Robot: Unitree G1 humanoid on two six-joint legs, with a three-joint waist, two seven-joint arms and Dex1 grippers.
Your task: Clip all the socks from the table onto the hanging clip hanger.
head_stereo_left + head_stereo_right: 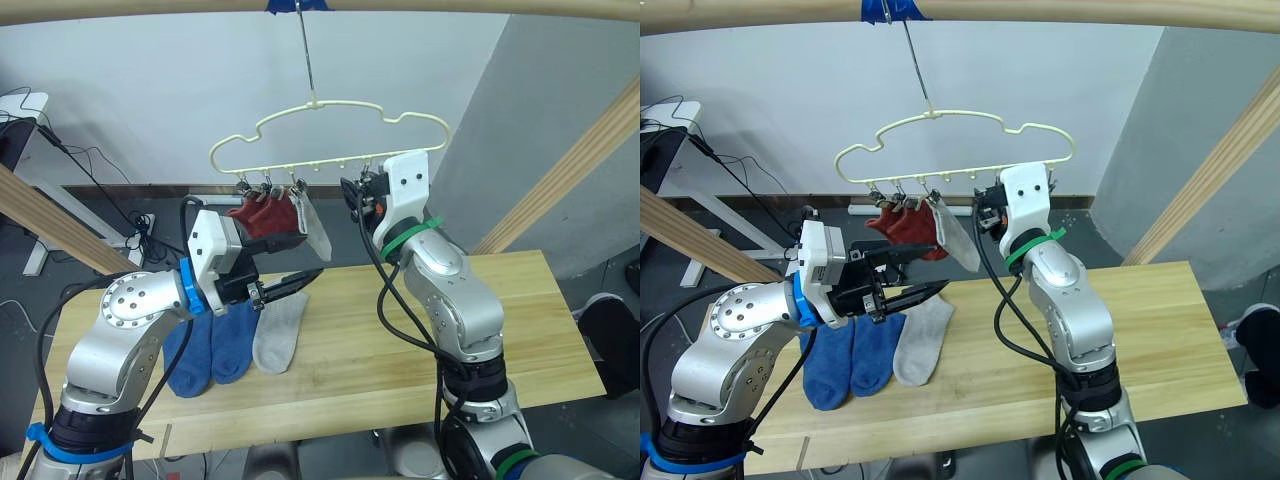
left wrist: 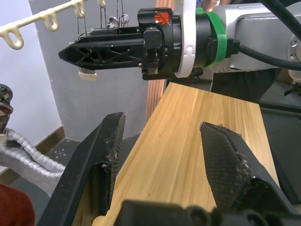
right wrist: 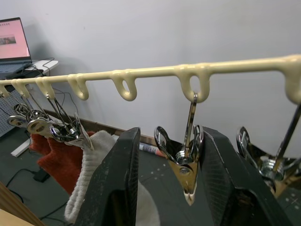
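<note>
Under clip hanger (image 3: 155,71), your right gripper (image 3: 165,179) sits apart, straddling free silver clip (image 3: 186,162); squeeze it squarely. Left gripper (image 1: 925,275) gapes empty; fetch grey sock (image 1: 280,330) beside blue socks (image 1: 210,348) on table (image 1: 400,340).

Even, bright, diffuse light, seemingly from overhead; soft shadows lie on the table (image 1: 520,330) beside the socks (image 1: 235,340); small glints on the silver clips (image 3: 188,155); nearest black fingers (image 2: 106,155) look slightly blurred in the wrist views.
</note>
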